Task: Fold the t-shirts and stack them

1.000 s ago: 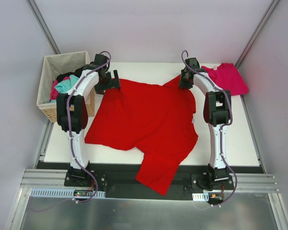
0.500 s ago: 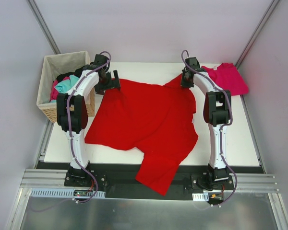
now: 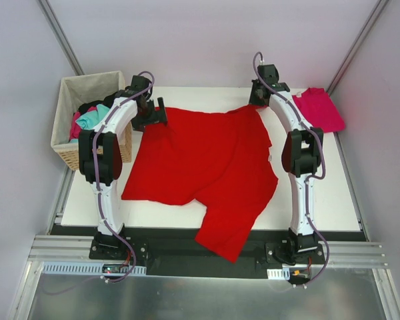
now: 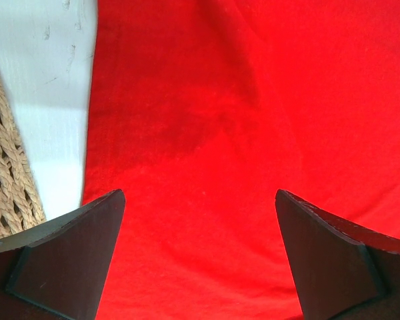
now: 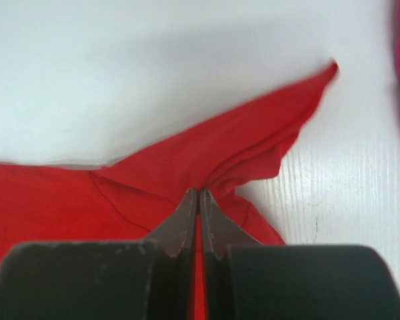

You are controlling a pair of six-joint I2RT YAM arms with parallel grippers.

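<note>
Wicker basket (image 3: 70, 152) stands at the table's (image 3: 323, 193) left edge, just beside my left gripper (image 4: 199, 195), whose fingers are spread wide above the red t-shirt's (image 3: 200, 157) left border. That shirt lies across mid-table, one end hanging over the near edge. My right gripper (image 5: 199, 192) pinches its far right corner, with bare white table beyond and the magenta-pink t-shirt (image 3: 320, 110) near the far right corner.

Red t-shirt (image 3: 200, 153): soft matt cloth. Basket (image 3: 65, 157): rough woven fibre. Table (image 3: 333, 181): smooth white, matt.
</note>
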